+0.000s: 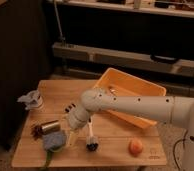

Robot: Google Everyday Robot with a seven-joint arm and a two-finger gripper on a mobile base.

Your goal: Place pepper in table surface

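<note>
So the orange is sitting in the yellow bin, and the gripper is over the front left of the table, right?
Not quite. The camera view shows the orange lying on the table near its front right corner, outside the bin. The rest is right: the gripper is over the front left of the table.
</note>
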